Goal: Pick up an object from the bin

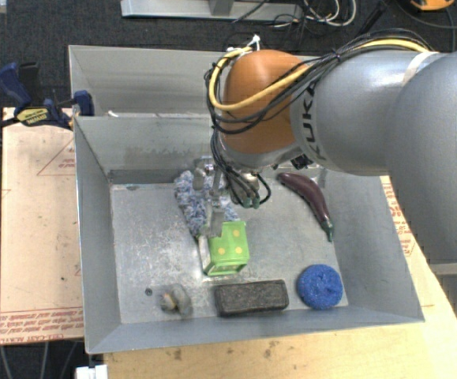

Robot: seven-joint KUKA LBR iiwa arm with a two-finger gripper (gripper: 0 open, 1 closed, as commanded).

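Observation:
My gripper (211, 215) reaches down into the middle of the bin, its fingers standing among a crumpled blue-grey cloth (189, 196) and just above a green die-like block with yellow dots (228, 248). The finger seen at the cloth's lower edge touches the block's upper left corner. The cloth hides whether anything lies between the fingers. A dark purple eggplant-shaped toy (310, 198) lies to the right of the gripper.
Along the near wall lie a dark grey rectangular sponge block (250, 297), a round blue ball-like thing (320, 285) and a small tan pebble-like piece (174, 300). The arm with its orange cover and cables hangs over the bin's back right.

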